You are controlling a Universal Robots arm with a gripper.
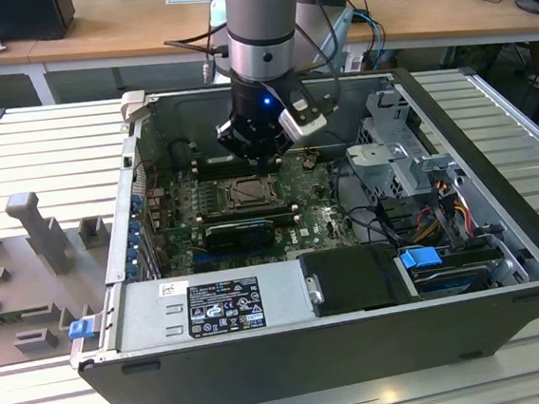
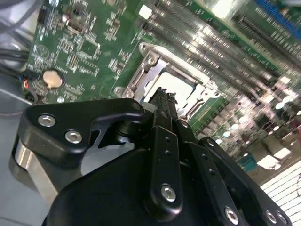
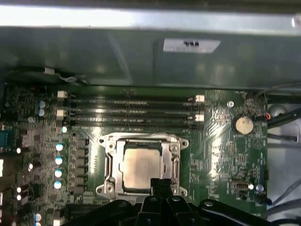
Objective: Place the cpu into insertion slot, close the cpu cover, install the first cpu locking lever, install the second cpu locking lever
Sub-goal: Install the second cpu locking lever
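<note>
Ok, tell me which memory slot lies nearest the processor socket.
The last memory slot in the row, right beside the socket; the others lie farther toward the case wall.

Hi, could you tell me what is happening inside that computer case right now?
The arm's gripper is down inside the open computer case, right at the edge of the insertion slot on the green motherboard. The cpu already sits in the slot, and the cpu cover lies closed around it. The gripper's fingers appear shut and hold nothing.

Grey arm (image 1: 259, 12), black screw-studded tool (image 2: 162, 101)
</note>
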